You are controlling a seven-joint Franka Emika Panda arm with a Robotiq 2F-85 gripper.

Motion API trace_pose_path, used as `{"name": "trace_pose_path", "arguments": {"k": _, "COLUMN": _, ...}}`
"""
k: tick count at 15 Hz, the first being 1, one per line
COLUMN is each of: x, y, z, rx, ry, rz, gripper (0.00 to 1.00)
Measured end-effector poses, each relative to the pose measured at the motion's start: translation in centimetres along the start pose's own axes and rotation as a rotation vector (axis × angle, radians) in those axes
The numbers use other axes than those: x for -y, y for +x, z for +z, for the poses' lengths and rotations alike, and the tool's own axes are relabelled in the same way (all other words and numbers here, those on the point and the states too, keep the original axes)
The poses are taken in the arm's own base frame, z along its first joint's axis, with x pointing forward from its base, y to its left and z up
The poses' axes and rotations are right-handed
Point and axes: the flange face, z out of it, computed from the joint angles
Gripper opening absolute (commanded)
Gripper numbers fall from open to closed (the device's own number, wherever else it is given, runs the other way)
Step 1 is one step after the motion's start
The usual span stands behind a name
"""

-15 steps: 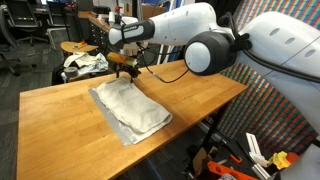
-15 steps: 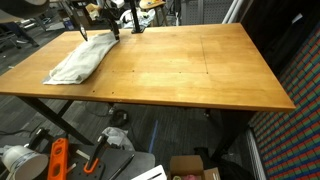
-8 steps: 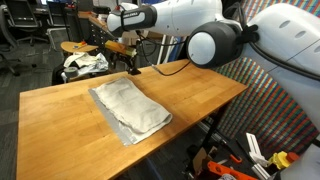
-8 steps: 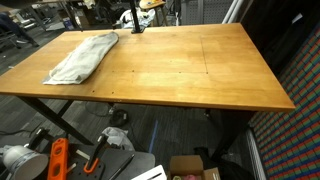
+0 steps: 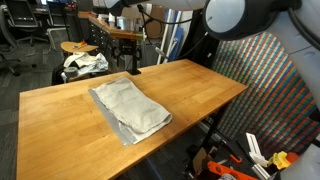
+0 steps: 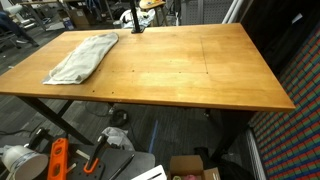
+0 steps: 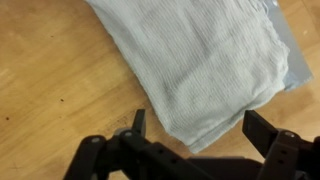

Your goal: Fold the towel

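Note:
The towel [image 5: 130, 108], a white to light grey wrinkly cloth, lies flat on the wooden table [image 5: 70, 135] toward one end, and it also shows near a far corner as the towel [image 6: 82, 57]. A greyer layer peeks out along its edge. In the wrist view the towel [image 7: 190, 60] fills the upper part of the picture, one rounded corner lying between the fingers. My gripper [image 7: 195, 122] hangs well above it, open, with nothing between its fingers. In both exterior views the gripper is in frame; white arm links [image 5: 240, 15] show at the top of one.
A white-and-dark fabric bundle [image 5: 85, 62] sits on a stool beyond the table's far edge. A black post [image 6: 137, 25] stands at that edge. Tools and a box [image 6: 195, 168] lie beside the table. A colourful patterned panel [image 5: 275, 80] stands beside the table.
The arm has risen from just above the towel's far end. The towel has not moved, and the gripper stayed open.

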Motion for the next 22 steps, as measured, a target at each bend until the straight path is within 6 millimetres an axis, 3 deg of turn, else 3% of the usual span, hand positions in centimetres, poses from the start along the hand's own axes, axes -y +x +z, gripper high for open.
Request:
{"name": "trace_pose_path", "arguments": {"k": 6, "x": -0.8, "y": -6.5, "z": 0.0, "rx": 0.103, "ry": -0.136, "rz": -0.274, "gripper": 1.00}}
{"name": "trace_pose_path", "arguments": {"k": 14, "x": 0.1, "y": -17.4, "z": 1.7, "rx": 0.163, "ry": -0.202, "rz": -0.655, "gripper": 1.00}}
{"name": "trace_pose_path", "arguments": {"k": 22, "x": -0.5, "y": -27.7, "z": 5.2, "rx": 0.045, "ry": -0.113, "rz": -0.749, "gripper": 1.00}}
